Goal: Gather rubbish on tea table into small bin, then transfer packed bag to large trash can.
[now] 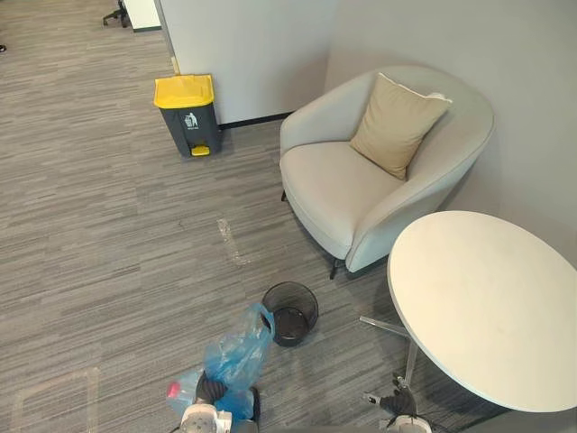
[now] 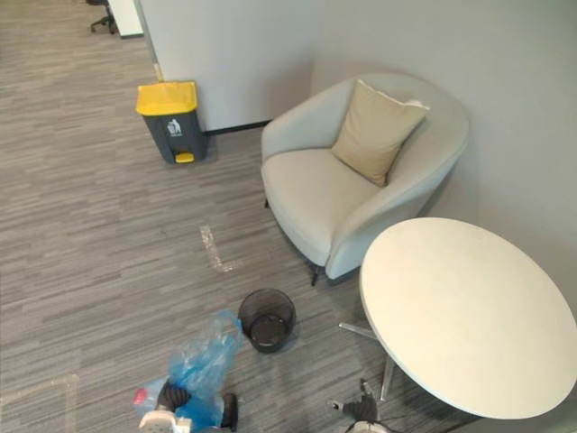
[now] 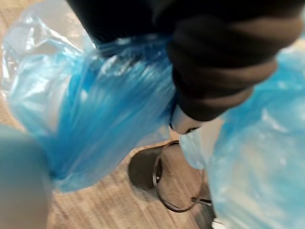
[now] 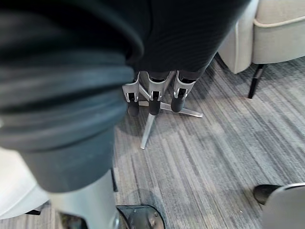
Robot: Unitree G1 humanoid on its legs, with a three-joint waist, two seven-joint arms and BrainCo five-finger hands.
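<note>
Left wrist view: the left hand [image 3: 221,71] is clenched on the bunched translucent blue plastic bag [image 3: 100,119], just beside the small black mesh bin [image 1: 290,312], whose contents I cannot make out. The right hand [image 4: 153,95] hangs straight-fingered, holding nothing. Bare grey carpet [image 1: 108,234] stretches to the closed grey, yellow-lidded trash can [image 1: 187,113], well apart.

Small bin [image 1: 311,316] btwn bag [image 1: 236,356] left & table [image 1: 487,307] right; armchair [image 1: 334,185] behind, trash can [image 1: 187,115] far back-left.

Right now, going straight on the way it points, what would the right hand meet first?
Probably the table's metal foot, just past the right hand; depth is unclear.
</note>
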